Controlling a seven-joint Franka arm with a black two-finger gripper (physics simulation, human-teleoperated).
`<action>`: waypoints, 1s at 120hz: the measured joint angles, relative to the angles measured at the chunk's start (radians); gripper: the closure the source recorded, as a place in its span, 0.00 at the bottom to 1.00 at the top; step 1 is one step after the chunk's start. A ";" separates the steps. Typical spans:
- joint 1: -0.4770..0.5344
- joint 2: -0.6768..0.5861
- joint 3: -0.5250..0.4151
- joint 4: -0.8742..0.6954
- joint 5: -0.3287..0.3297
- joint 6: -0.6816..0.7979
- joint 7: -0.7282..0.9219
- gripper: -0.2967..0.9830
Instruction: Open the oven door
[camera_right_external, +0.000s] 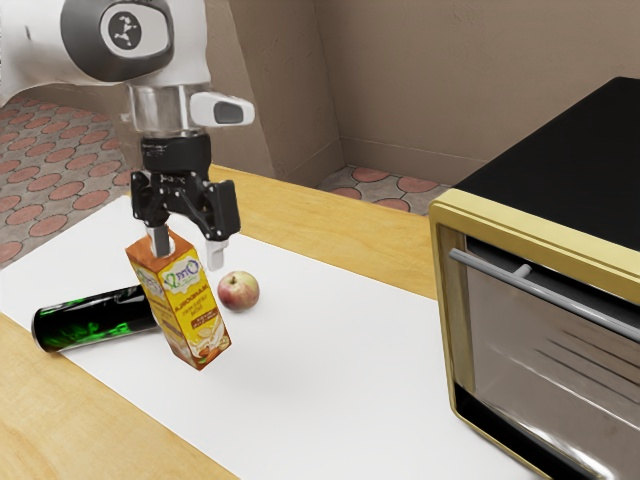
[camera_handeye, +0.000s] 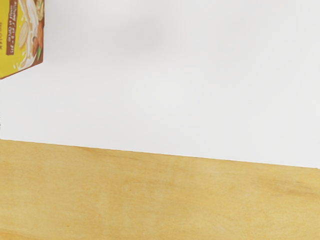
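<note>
The oven (camera_right_external: 560, 150) stands at the exterior view's right, black on top with a yellow frame. Its glass door (camera_right_external: 560, 350) looks closed, with a grey bar handle (camera_right_external: 540, 291) along the upper part. Far from that handle, at the exterior view's upper left, is my gripper (camera_right_external: 188, 250), open and pointing down. Its fingertips are apart at the top of a yellow and brown carton (camera_right_external: 187, 305), one seen over the carton's top and the other beside it.
A red-yellow apple (camera_right_external: 239, 291) and a dark green can (camera_right_external: 95, 318) lying on its side are near the carton. The carton (camera_handeye: 22, 35) also appears at the wrist view's edge. A white sheet (camera_right_external: 340, 370) covers part of the wooden table (camera_right_external: 330, 235).
</note>
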 joint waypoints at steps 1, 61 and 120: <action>-0.001 0.001 0.002 -0.001 -0.001 0.015 -0.001 0.23; -0.046 -0.105 -0.624 0.155 0.069 0.441 0.501 0.23; 0.072 -0.269 -0.607 -0.251 0.056 0.676 1.067 0.23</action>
